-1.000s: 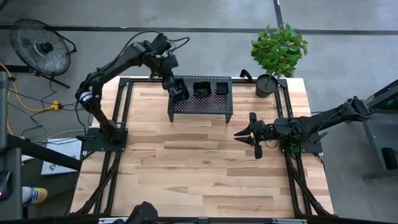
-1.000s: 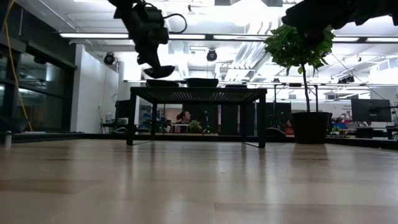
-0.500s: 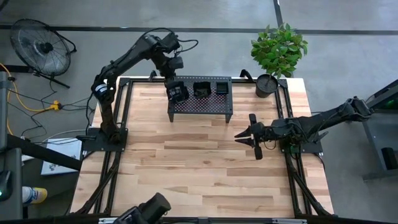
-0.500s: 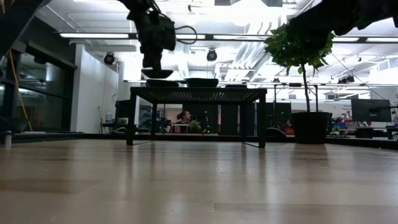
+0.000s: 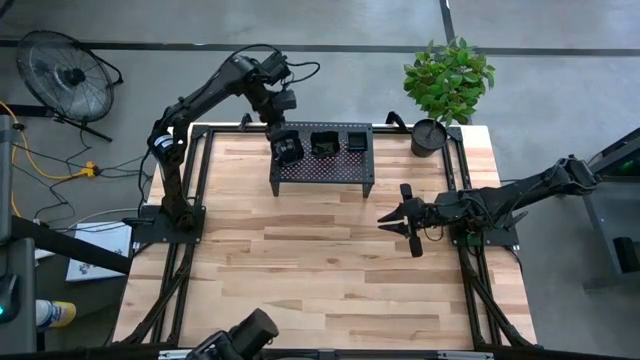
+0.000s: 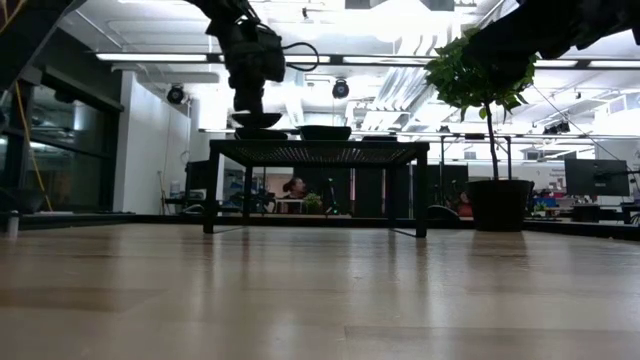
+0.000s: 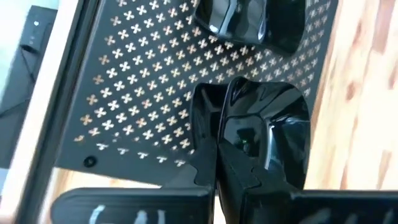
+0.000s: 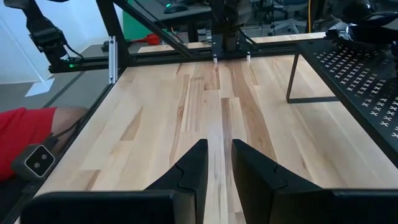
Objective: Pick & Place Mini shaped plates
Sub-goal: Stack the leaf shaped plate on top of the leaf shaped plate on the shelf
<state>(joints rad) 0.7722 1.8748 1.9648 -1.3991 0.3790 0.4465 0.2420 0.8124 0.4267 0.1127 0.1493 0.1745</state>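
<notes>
My left gripper [image 5: 284,150] hangs over the left end of the black perforated rack [image 5: 320,168], shut on a glossy black mini shaped plate [image 7: 273,124]. In the low view this plate [image 6: 256,119] is level, just above another plate [image 6: 262,133] that rests on the rack top. Two more plates [image 5: 325,143] [image 5: 356,140] sit on the rack to its right. My right gripper [image 5: 405,215] waits above the table's right half, open, nothing between its fingers [image 8: 193,168]. My left gripper pinches the plate's rim [image 7: 239,140] between its two fingers [image 7: 214,165]. The fingers come from above, slanting steeply down. The plate is level below them, over the plate lying on the rack; whether the two plates touch I cannot tell.
A potted plant [image 5: 428,137] stands at the table's far right corner, beside the rack. A floor fan [image 5: 65,75] is off the table at the far left. Bare wooden tabletop [image 5: 300,270] spreads in front of the rack.
My left gripper has tipped more steeply downward over the rack's left end, staying shut. The plate it holds was tilted and is now level, a little lower, right above the plate on the rack.
</notes>
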